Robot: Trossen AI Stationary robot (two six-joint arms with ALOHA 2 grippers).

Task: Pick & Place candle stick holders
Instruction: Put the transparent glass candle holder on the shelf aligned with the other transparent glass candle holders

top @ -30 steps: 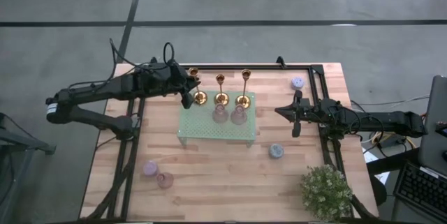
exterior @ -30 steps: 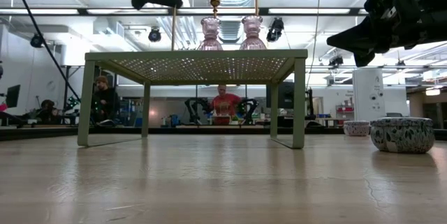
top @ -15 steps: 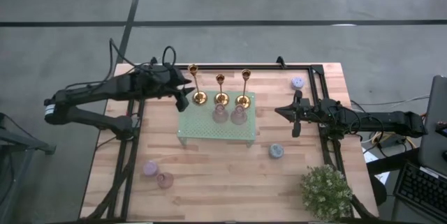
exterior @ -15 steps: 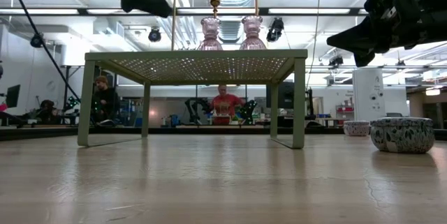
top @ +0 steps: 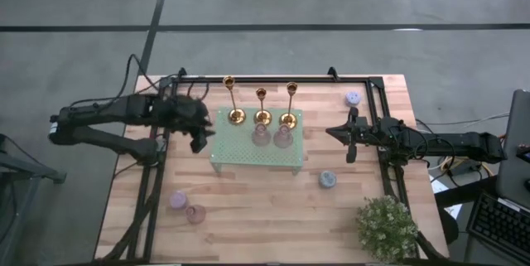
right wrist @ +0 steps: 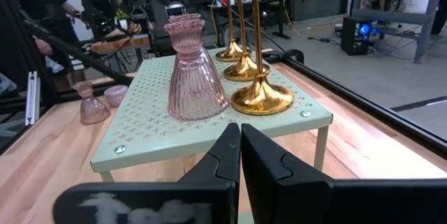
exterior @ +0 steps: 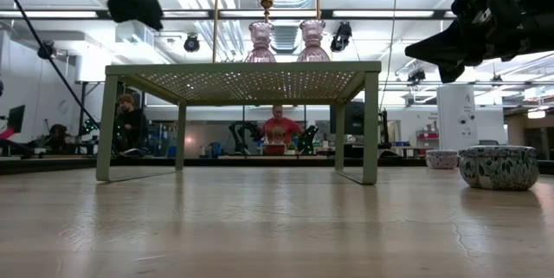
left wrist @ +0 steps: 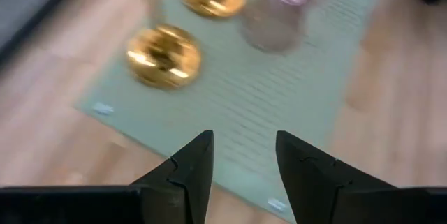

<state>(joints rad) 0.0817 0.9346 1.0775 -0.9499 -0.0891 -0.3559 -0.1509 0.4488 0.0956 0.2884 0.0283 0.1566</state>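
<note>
On the pale green perforated stand (top: 240,157) at mid-table, three brass candle stick holders (top: 262,108) are standing upright in a row along its far edge, each thin stem rising straight from a round flared base, long axis vertical. Two pink ribbed glass pieces (top: 272,137) are sitting just in front of them on the same stand. The left gripper (top: 199,137) is hovering just off the stand's left edge, fingers spread apart and holding nothing; in its wrist view the nearest brass base (left wrist: 164,56) is lying ahead of the open fingers and slightly to one side, with a second base beyond it. The right gripper (top: 349,137) is waiting beside the stand's right side, fingers pressed together, empty, its wrist view looking across the stand at the row end-on. Judgement: all three holders appear placed, none gripped. The leftmost holder is lying nearest the left gripper, the rightmost nearest the right, so any further approach would need to come in level against an upright stem. A small potted plant (top: 385,227) and small squat round pieces (top: 327,179) are sitting elsewhere on the table.
</note>
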